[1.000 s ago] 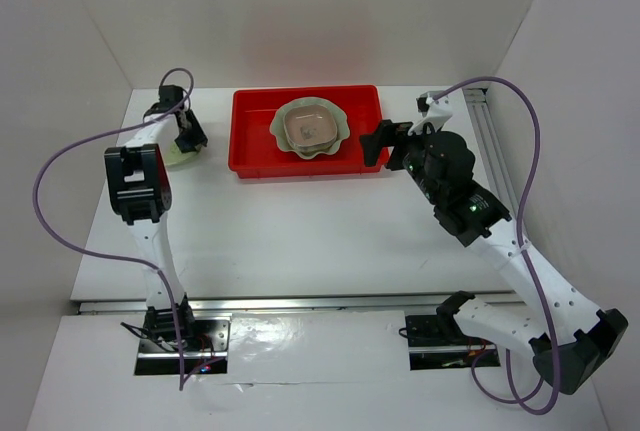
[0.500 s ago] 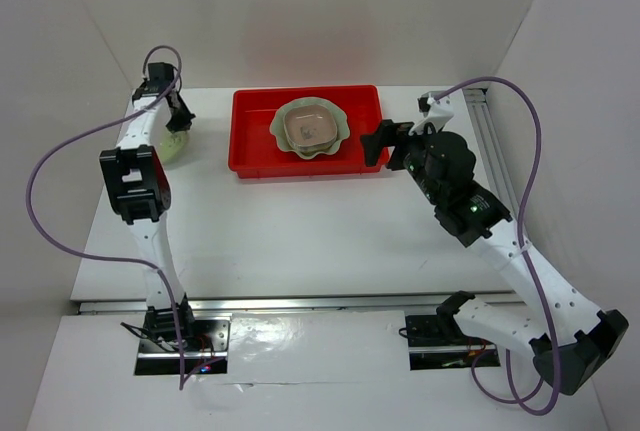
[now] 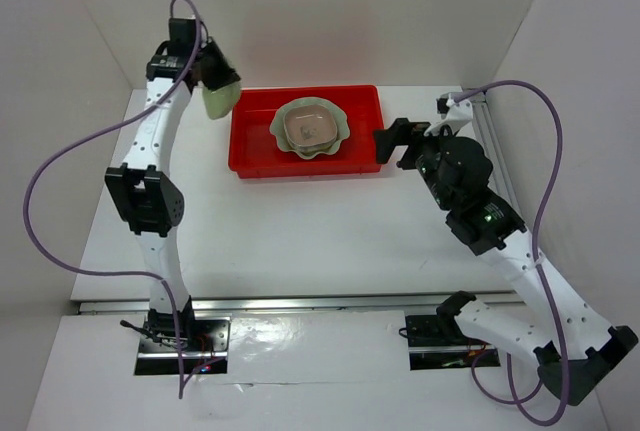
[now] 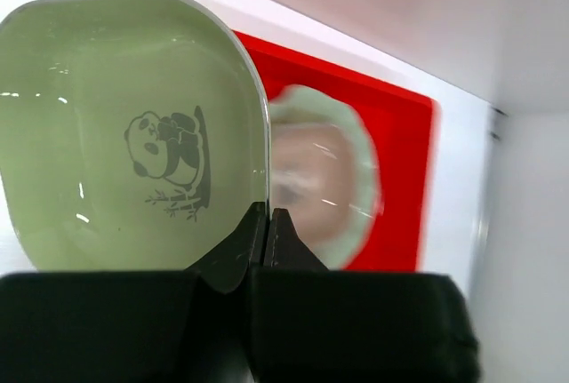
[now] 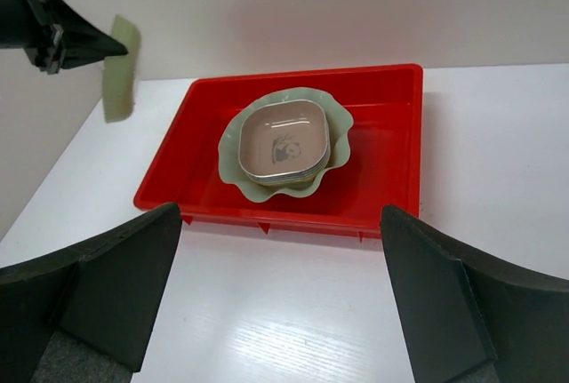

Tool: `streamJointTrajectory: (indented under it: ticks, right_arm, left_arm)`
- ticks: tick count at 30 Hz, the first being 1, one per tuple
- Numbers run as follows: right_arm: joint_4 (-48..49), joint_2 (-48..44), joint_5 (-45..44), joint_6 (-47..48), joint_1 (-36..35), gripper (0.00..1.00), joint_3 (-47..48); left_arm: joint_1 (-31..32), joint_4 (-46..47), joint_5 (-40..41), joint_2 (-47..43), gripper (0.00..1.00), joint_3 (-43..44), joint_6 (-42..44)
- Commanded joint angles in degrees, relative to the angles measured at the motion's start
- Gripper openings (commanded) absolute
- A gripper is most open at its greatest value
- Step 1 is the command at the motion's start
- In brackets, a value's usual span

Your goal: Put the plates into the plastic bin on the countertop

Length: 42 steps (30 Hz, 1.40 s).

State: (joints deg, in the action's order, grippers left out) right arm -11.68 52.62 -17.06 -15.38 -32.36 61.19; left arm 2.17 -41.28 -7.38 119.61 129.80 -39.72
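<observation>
My left gripper (image 3: 203, 71) is shut on the rim of an olive-green rounded-square plate (image 3: 220, 98) with a panda print (image 4: 133, 134), held in the air just left of the red bin (image 3: 255, 156). The plate also shows edge-on in the right wrist view (image 5: 118, 67). In the bin lies the pale-green scalloped dish (image 3: 283, 139) with a stack of small dishes on it, a tan-brown one (image 3: 308, 127) on top (image 5: 284, 143). My right gripper (image 5: 283, 290) is open and empty, just right of the bin (image 3: 395, 141).
White walls close in the countertop (image 3: 300, 221) on the left, back and right. A metal rail (image 3: 300, 303) runs along the near edge. Another rail (image 3: 490, 141) runs along the right side behind my right arm.
My left gripper has lifted the olive-green plate off the table at the far left and carried it up and right toward the bin. My right gripper has shifted slightly right.
</observation>
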Motion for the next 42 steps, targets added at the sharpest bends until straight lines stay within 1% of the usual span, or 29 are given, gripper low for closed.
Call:
streamJointTrajectory:
  ticks: [1, 3, 5, 6, 8, 9, 10, 12, 15, 23, 25, 26, 27, 29, 31, 32, 33, 34, 39, 42]
  right_arm:
    - [-0.4, -2.3, -1.9, 0.3, 0.2, 1.00, 2.5]
    - [-0.4, -2.9, -2.5, 0.3, 0.2, 1.00, 2.5]
    - [-0.4, -2.9, -2.5, -0.3, 0.2, 1.00, 2.5]
    - [-1.0, -3.4, -3.0, -0.3, 0.2, 1.00, 2.5]
    - [-1.5, -3.4, -3.0, -0.3, 0.2, 1.00, 2.5]
    - [-1.5, -3.4, -3.5, -0.3, 0.2, 1.00, 2.5]
    - [-1.5, -4.0, -3.5, -0.3, 0.2, 1.00, 2.5]
    - [-2.0, -4.7, -4.8, 0.3, 0.2, 1.00, 2.5]
    - [-2.0, -5.2, -4.8, 0.3, 0.2, 1.00, 2.5]
    - [-2.0, -5.2, -4.1, 0.3, 0.2, 1.00, 3.1]
    - [-2.0, -4.7, -4.1, 0.8, 0.2, 1.00, 3.1]
    - [-2.6, -4.7, -4.1, 0.8, 0.2, 1.00, 3.6]
    - [-2.6, -4.7, -4.1, 0.8, 0.2, 1.00, 3.6]
    - [-2.6, -4.7, -3.6, 0.8, 0.2, 1.00, 3.6]
    - [-2.6, -4.7, -3.6, 0.8, 0.2, 1.00, 3.1]
    - [-2.6, -4.7, -3.6, 0.8, 0.2, 1.00, 3.1]
    - [-2.6, -4.7, -3.6, 0.8, 0.2, 1.00, 3.1]
    - [-2.6, -4.7, -3.6, 0.8, 0.2, 1.00, 3.1]
    - [-2.6, -3.6, -3.6, 0.8, 0.2, 1.00, 3.1]
    - [-2.6, -3.6, -3.0, 0.8, 0.2, 1.00, 3.1]
  left_arm:
    - [6.2, 1.1, -4.6, 0.3, 0.00, 4.2, -3.5]
    - [8.2, 3.6, -5.7, 0.9, 0.00, 3.6, -6.1]
    - [10.7, 8.3, -6.3, 1.4, 0.00, 2.4, -7.5]
    - [11.8, 11.2, -8.1, 1.4, 0.00, 1.5, -8.7]
    - [12.4, 12.7, -9.1, 2.8, 0.00, 1.5, -9.8]
    - [13.4, 13.2, -10.3, 4.2, 0.00, 2.3, -10.4]
    - [13.4, 13.2, -10.3, 4.9, 0.00, 2.3, -11.2]
    - [15.4, 13.8, -10.3, 5.6, 0.00, 3.2, -11.7]
    - [17.4, 14.4, -7.7, 7.2, 0.00, 3.7, -11.1]
    - [18.0, 16.0, -6.6, 9.6, 0.00, 4.2, -10.5]
    - [18.5, 16.0, -6.6, 10.1, 0.12, 4.2, -10.5]
    - [18.5, 16.0, -6.6, 10.6, 0.21, 4.9, -10.5]
    - [18.5, 16.0, -6.6, 10.6, 0.35, 4.9, -10.5]
    - [18.5, 16.0, -4.8, 10.6, 0.52, 4.9, -10.5]
    - [18.5, 16.0, -4.2, 10.1, 0.56, 4.3, -9.9]
    - [18.5, 16.0, -3.7, 10.1, 0.61, 4.3, -9.3]
    - [18.5, 16.0, -3.7, 9.5, 0.69, 4.3, -9.3]
    - [18.5, 15.4, -3.7, 9.5, 0.74, 4.3, -9.3]
    - [18.5, 15.3, -0.4, 6.5, 0.75, 3.6, -6.9]
    - [18.5, 13.2, -0.4, 6.5, 0.75, 5.6, -6.9]
